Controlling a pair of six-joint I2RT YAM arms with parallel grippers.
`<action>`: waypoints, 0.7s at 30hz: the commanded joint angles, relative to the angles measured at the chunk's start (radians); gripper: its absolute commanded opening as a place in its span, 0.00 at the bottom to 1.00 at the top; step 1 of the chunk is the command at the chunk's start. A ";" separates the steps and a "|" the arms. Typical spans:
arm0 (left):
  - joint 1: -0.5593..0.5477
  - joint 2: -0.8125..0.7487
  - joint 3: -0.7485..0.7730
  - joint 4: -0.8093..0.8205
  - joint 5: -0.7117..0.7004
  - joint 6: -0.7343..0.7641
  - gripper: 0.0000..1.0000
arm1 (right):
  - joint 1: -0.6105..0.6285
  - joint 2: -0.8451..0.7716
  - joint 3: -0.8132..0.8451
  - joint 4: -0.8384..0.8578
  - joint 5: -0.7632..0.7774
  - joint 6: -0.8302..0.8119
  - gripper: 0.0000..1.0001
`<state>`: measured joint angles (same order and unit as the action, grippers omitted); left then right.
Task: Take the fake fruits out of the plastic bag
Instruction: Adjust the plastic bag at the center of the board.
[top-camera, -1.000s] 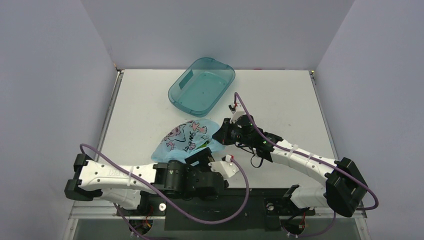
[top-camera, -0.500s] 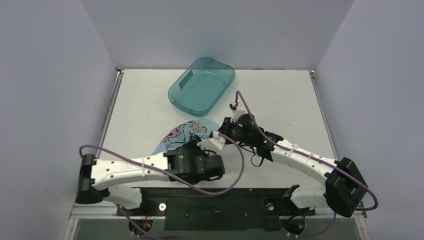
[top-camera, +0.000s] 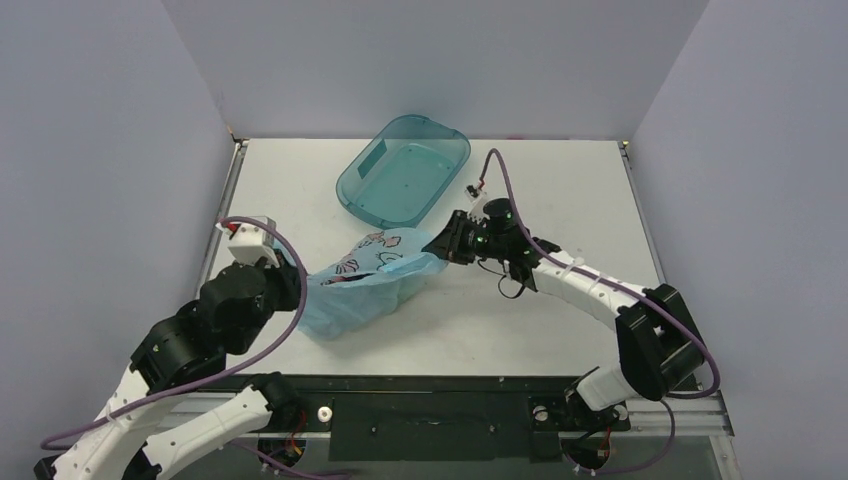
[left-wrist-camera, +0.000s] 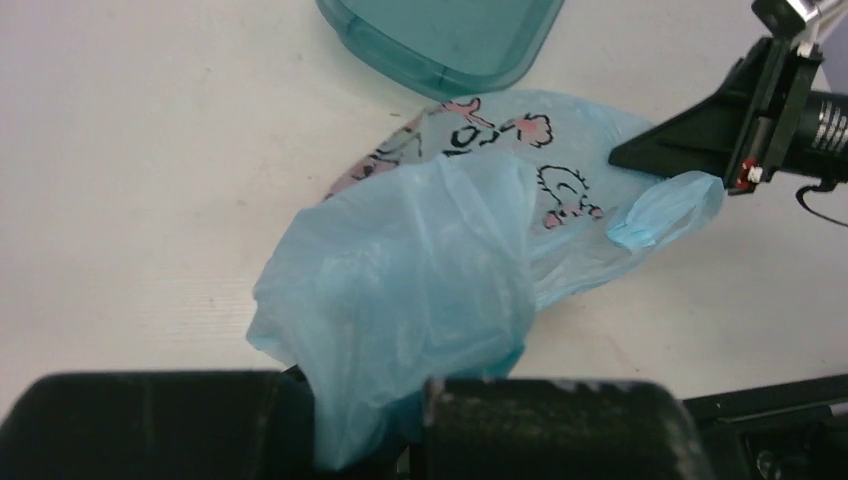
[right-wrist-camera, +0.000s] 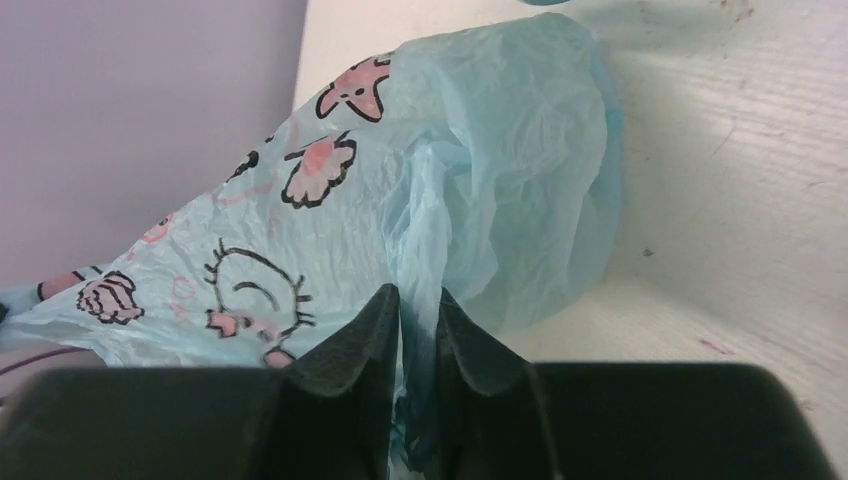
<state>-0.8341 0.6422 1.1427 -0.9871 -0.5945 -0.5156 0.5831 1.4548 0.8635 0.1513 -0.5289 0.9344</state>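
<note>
Left gripper (top-camera: 297, 283) just swung back to the left, dragging the plastic bag (top-camera: 365, 290) along. The bag's now stretched between it and the right gripper (right-wrist-camera: 418, 318), both jaws pinched on plastic (fruits hidden inside, none out yet).

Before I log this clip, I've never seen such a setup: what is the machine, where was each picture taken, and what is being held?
Two robot arms are bolted at the near edge of a white table. One picture looks down from above; the other two come from a camera on each wrist. On the table lie a teal tub and a light blue printed plastic bag. The left pincer and the right pincer each pinch one end of the bag. No fruit shows.
</note>
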 joint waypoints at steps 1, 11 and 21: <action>0.016 -0.015 -0.109 0.133 0.208 -0.109 0.00 | 0.015 0.002 0.156 -0.324 0.072 -0.243 0.22; 0.016 -0.105 -0.241 0.245 0.290 -0.255 0.00 | 0.198 -0.194 0.266 -0.646 0.509 -0.567 0.57; 0.015 -0.103 -0.245 0.219 0.309 -0.263 0.00 | 0.557 -0.295 0.288 -0.680 0.856 -0.982 0.68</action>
<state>-0.8227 0.5316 0.8848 -0.8036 -0.3046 -0.7658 1.0103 1.1805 1.1442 -0.5148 0.1429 0.1913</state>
